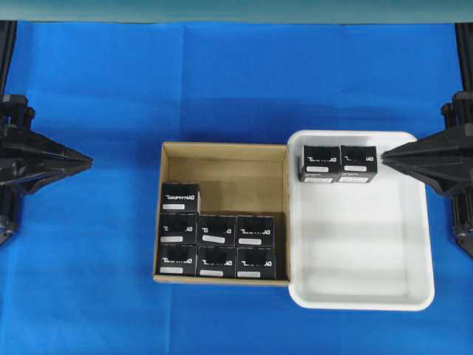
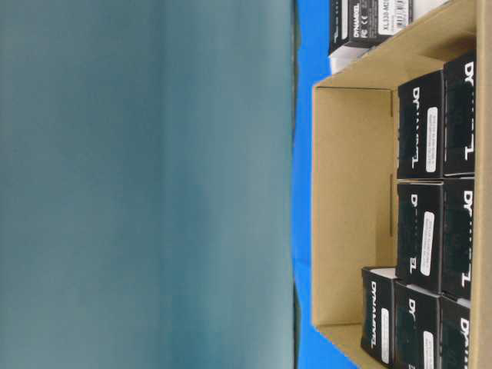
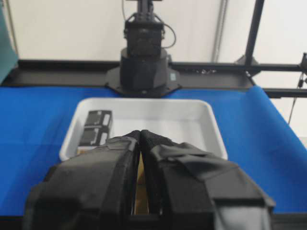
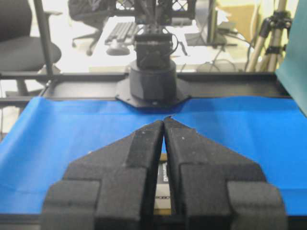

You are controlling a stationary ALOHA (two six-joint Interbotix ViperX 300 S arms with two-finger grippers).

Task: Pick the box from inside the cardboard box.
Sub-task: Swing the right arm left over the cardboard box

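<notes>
The cardboard box (image 1: 222, 157) sits mid-table, its tan inner wall (image 2: 346, 192) at the right of the table-level view. Inside, at the back left, stands the box (image 1: 180, 198) with white lettering on top, also visible low down in the table-level view as the box (image 2: 378, 311). In front of it lie two rows of three black boxes (image 1: 217, 245). My left gripper (image 1: 89, 159) hangs shut and holds nothing, well left of the carton. My right gripper (image 1: 383, 157) is shut and holds nothing, its tip at the tray's right side. In the wrist views the left gripper (image 3: 140, 132) and the right gripper (image 4: 164, 120) have their tips touching.
A white tray (image 1: 362, 244) adjoins the carton's right wall, with two lettered black boxes (image 1: 339, 163) at its back left. The left wrist view shows the same tray (image 3: 168, 120) and those two boxes (image 3: 95, 128). Blue cloth (image 1: 96, 281) covers the table.
</notes>
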